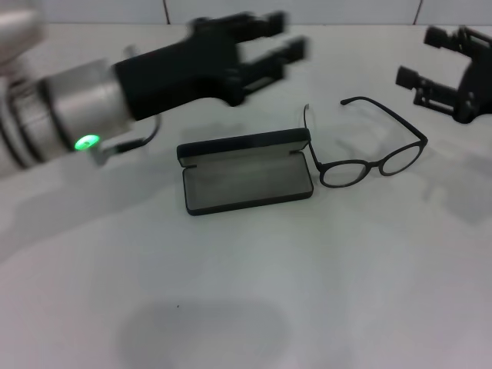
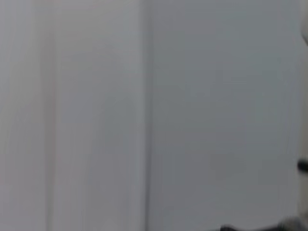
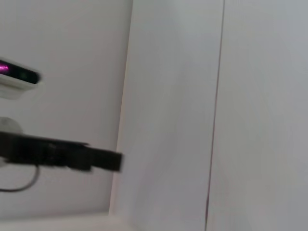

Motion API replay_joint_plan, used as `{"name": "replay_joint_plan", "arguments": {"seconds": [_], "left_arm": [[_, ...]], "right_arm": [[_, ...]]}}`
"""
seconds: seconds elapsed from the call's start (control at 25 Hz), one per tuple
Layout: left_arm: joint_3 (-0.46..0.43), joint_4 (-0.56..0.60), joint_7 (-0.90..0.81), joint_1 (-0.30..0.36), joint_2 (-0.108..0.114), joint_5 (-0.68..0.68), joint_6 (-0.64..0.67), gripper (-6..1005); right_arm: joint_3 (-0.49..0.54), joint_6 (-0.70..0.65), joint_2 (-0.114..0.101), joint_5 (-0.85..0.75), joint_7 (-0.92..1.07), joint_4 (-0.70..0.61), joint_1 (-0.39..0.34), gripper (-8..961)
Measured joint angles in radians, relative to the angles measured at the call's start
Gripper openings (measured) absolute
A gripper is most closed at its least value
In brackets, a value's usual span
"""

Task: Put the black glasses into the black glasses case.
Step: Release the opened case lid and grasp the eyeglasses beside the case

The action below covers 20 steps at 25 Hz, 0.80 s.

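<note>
Case (image 1: 247,173) open on my table (image 1: 323,292), grey lining up, glasses (image 1: 372,154) touching its right end — unfolded, left gripper (image 1: 270,48) above and behind the case, fingers spread, empty, right gripper (image 1: 421,58) far right, open too, holding nothing.

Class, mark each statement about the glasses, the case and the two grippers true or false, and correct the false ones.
1. The case lies open. True.
2. The glasses are inside the case. False: they lie on the table, right of it.
3. The glasses' temple arms are unfolded. True.
4. The left gripper holds the glasses. False: it hangs open and empty, beyond the case.
5. The right gripper is open and empty. True.
</note>
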Motion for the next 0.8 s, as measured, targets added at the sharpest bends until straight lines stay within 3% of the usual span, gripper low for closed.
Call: {"name": "replay_joint_plan", "arguments": {"seconds": [0.16,0.36,0.44,0.64,0.8], "left_arm": [[-0.138,-0.296,0.116,-0.013,0.002,-0.134,0.119,465],[-0.251,-0.436,0.172,-0.007,0.004,-0.146,0.193,473],[-0.265,-0.464,0.199,-0.001,0.003,-0.154,0.197,496],[-0.31,-0.551,0.226,-0.008,0.008,-0.163,0.19,600],[-0.352,-0.577,0.231,-0.007,0.011,-0.163,0.187,684]], "right_arm": [[-0.015,0.018,-0.023,-0.386,0.334,-0.238,0.078,582],[-0.018,-0.137,-0.039,-0.772,0.538,-0.341,0.228,578],[-0.02,-0.176,-0.033,-0.884,0.564,-0.36,0.272,577],[-0.068,-0.176,0.019,-1.111,0.592,-0.407,0.334,573],[-0.18,-0.144,0.019,-1.163,0.66,-0.401,0.384,570]]}}
